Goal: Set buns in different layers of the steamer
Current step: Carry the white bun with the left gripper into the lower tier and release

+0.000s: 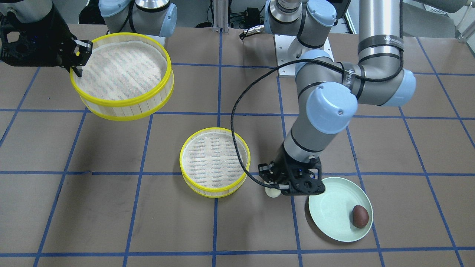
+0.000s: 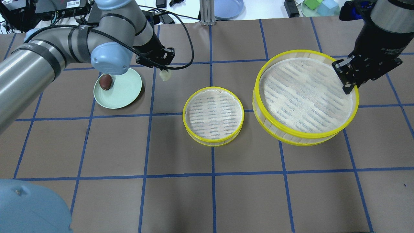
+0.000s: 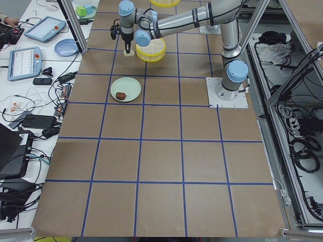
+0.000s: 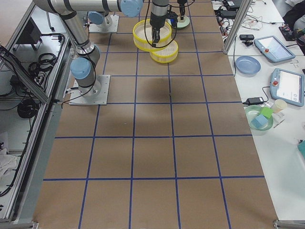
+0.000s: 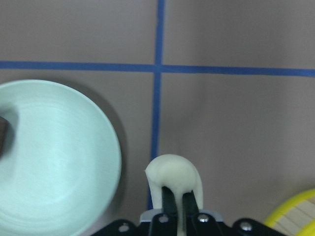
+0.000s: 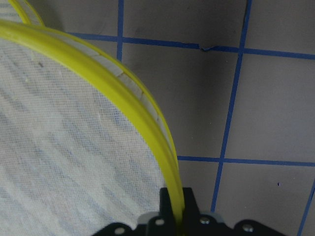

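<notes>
1. Left wrist-mounted view: left gripper [image 5: 175, 196] is pinched nearly closed on the cream bun [image 5: 172, 169] at its fingertips (looks squishy, so grip its sides gently).
2. Right gripper [image 6: 177, 199] is clamped on the rim of a steamer layer [image 6: 142, 105].

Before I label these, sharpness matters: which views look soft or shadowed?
Left wrist view: cream bun close to the lens looks slightly soft; green plate throws a dark shadow rightward. Right wrist view: steamer tray rim blurs toward the frame's bottom. Overhead view: evenly lit, sharp.
</notes>
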Robot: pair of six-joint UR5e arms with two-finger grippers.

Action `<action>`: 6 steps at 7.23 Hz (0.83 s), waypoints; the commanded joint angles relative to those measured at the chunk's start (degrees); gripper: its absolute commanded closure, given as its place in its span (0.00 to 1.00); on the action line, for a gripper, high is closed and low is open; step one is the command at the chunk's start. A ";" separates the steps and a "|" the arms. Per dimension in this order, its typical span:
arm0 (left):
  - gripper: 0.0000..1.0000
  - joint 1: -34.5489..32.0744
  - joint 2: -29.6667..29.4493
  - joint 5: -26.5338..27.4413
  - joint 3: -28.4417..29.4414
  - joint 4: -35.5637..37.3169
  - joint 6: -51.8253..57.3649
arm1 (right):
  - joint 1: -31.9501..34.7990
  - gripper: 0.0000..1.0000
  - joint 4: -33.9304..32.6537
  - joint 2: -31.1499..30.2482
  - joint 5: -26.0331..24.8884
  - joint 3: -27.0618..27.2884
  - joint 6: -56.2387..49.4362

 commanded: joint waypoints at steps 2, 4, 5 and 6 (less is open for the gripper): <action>1.00 -6.59 -0.58 -10.68 -3.74 0.47 -7.34 | 0.00 1.00 0.80 -0.07 0.21 0.21 -0.01; 0.48 -9.05 -1.02 -10.60 -5.69 0.74 -11.64 | 0.00 1.00 0.90 0.02 0.03 0.30 -0.09; 0.01 -9.06 -0.93 -10.60 -5.69 0.74 -11.74 | 0.00 1.00 0.90 -0.06 -0.14 0.99 -0.09; 0.00 -9.06 -0.67 -10.60 -5.60 0.65 -11.74 | 0.00 1.00 0.81 0.02 -0.23 1.26 -0.01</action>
